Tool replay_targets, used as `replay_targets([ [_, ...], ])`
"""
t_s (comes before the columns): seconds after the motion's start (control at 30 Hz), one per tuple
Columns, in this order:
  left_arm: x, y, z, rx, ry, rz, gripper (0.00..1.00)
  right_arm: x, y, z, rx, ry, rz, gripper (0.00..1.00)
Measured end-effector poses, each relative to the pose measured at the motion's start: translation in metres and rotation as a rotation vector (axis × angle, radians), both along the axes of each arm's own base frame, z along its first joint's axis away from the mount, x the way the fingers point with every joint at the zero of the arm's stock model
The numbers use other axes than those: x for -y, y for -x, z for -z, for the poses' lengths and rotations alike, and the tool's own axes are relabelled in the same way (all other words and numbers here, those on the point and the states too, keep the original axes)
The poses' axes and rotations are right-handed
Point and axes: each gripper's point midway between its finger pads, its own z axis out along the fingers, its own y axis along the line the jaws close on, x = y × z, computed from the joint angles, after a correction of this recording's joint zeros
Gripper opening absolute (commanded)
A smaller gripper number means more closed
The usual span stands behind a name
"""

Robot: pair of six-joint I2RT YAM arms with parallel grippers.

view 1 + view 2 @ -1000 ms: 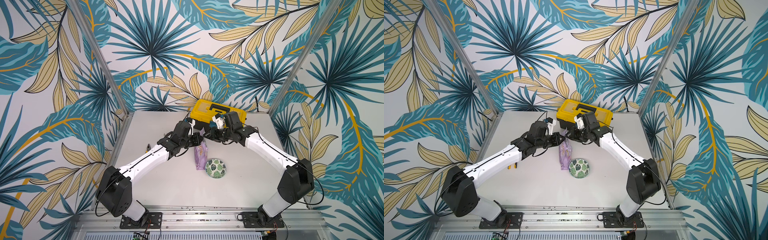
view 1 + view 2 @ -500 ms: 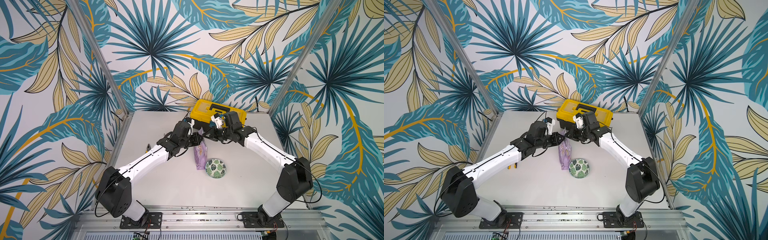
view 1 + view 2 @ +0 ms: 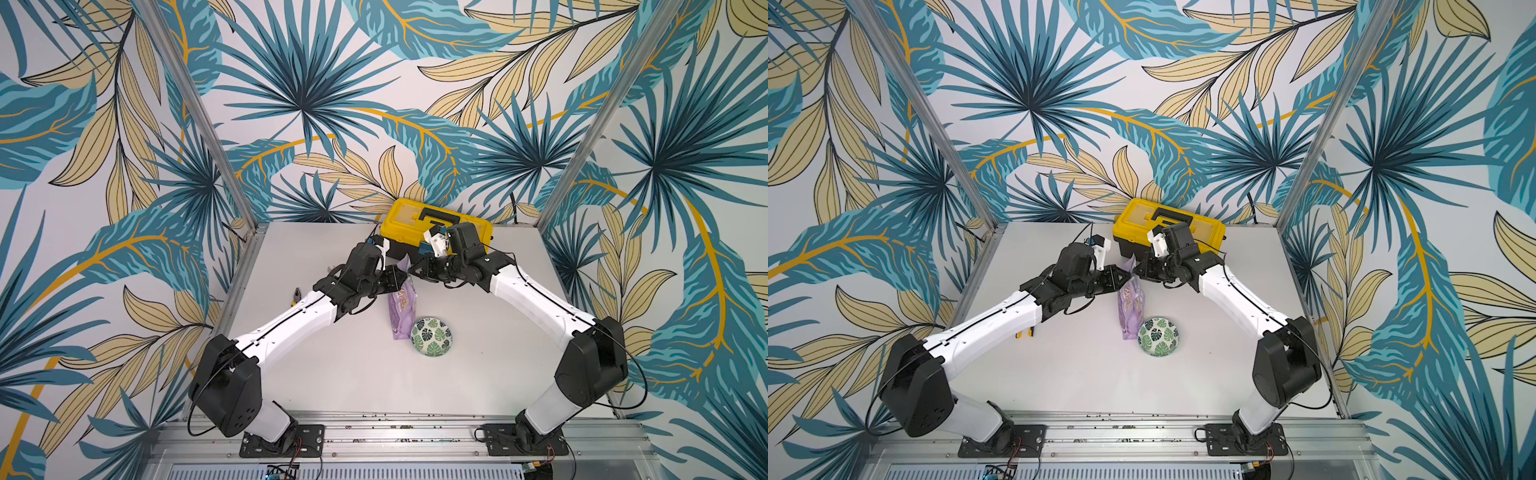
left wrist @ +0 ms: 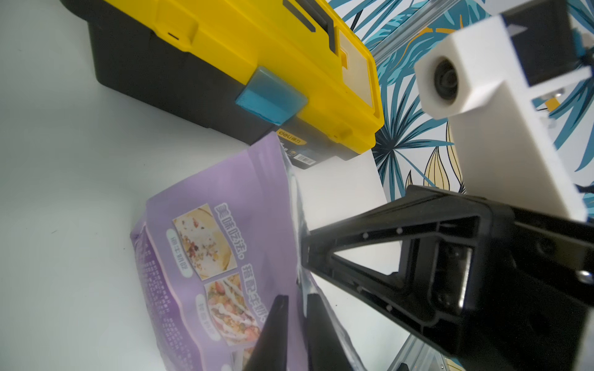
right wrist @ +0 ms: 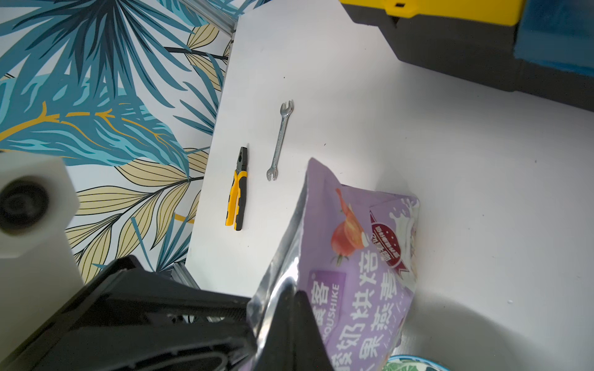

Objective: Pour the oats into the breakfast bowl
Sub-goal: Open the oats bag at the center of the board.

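Left wrist view is showing the left end effector (image 4: 298,297) closing on the silvery top edge of the lilac oats pouch (image 4: 225,231), with the film between its fingers. Right wrist view is showing the right end effector (image 5: 295,290) gripping that same top edge from the opposite side. In both top views the pouch is standing upright on the white tabletop (image 3: 332,374), and the breakfast bowl (image 3: 431,336) is sitting just beside its base. A yellow-and-black toolbox (image 3: 411,220) is resting behind them, while pliers (image 5: 238,196) and a wrench (image 5: 280,139) are lying near the tabletop's left edge.
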Motion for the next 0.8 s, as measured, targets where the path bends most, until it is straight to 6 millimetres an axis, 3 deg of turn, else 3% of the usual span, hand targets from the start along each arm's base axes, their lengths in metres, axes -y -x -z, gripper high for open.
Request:
replay_targets([
  [0.07, 0.000, 0.000, 0.000, 0.001, -0.001, 0.003, 0.01, 0.000, 0.000, 0.000, 0.005, 0.006, 0.000, 0.00],
  [0.37, 0.001, 0.001, 0.001, 0.005, -0.007, 0.004, 0.00, 0.009, -0.001, -0.003, 0.036, 0.099, 0.023, 0.00],
  [0.63, -0.012, 0.002, -0.001, 0.021, -0.051, -0.038, 0.00, 0.052, -0.014, 0.007, 0.070, 0.321, 0.152, 0.02],
  [0.67, -0.012, 0.003, -0.001, 0.021, -0.053, -0.040, 0.00, 0.053, -0.013, 0.008, 0.071, 0.330, 0.151, 0.20],
  [0.8, -0.012, 0.003, -0.001, 0.020, -0.053, -0.039, 0.00, 0.040, -0.007, 0.000, 0.061, 0.244, 0.109, 0.44],
])
